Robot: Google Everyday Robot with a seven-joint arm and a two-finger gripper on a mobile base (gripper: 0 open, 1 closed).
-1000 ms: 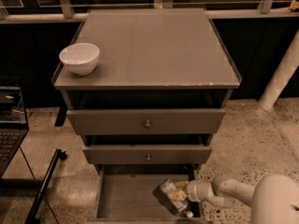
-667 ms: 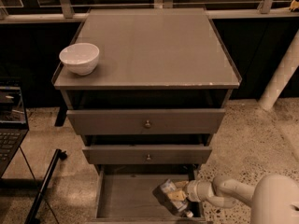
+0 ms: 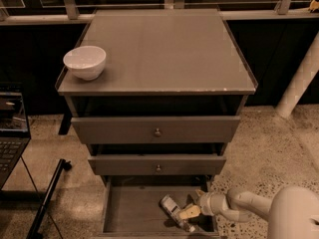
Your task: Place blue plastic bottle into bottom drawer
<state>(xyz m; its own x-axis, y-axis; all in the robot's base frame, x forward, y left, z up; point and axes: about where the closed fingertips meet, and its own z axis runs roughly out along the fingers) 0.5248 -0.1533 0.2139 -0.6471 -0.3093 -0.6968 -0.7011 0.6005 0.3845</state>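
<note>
The blue plastic bottle (image 3: 174,211) lies on its side on the floor of the bottom drawer (image 3: 130,213), which is pulled out. The bottle is at the drawer's right part, slanting from upper left to lower right. My gripper (image 3: 192,210) reaches into the drawer from the right, low over the floor, and is right against the bottle's middle. My white arm (image 3: 239,206) comes in from the lower right corner.
A white bowl (image 3: 85,61) stands on the cabinet top (image 3: 164,54) at the left. The two upper drawers with round knobs (image 3: 157,132) are slightly open. A laptop (image 3: 11,133) sits at the left, with a black stand leg (image 3: 47,200) on the floor.
The bottle has shifted a little to the left and down in the drawer, and now lies flat on its floor. The gripper has stayed at about the same place.
</note>
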